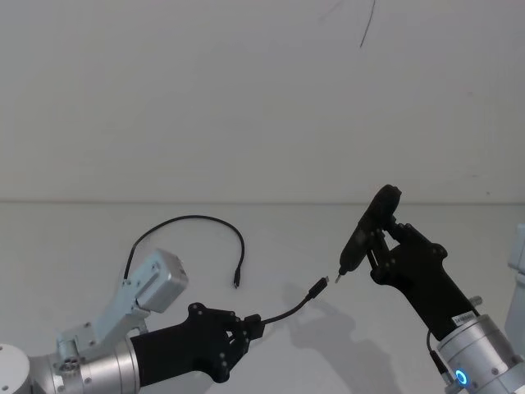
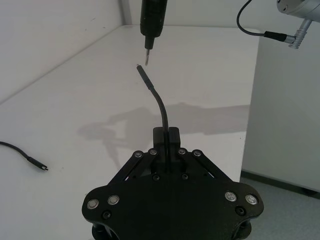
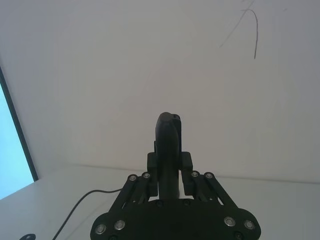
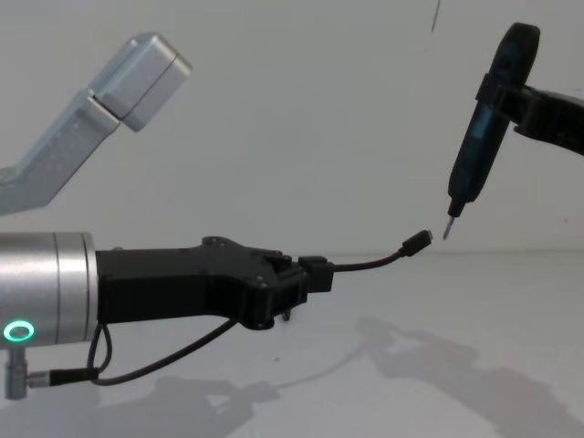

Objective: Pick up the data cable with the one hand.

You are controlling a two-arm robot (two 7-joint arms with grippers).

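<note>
The data cable is thin and black. My left gripper, the one hand, is shut on it near one end, held above the table. That short end arcs forward to a small plug. The cable's other part loops over the table to a second plug. In the left wrist view the held plug sits just below a metal tip. That tip belongs to a dark pen-shaped tool, on which my right gripper is shut, tip pointing down at the plug.
The white table runs back to a plain white wall. The left arm's silver elbow link rises above the table at the left. A pale panel stands beside the table's edge.
</note>
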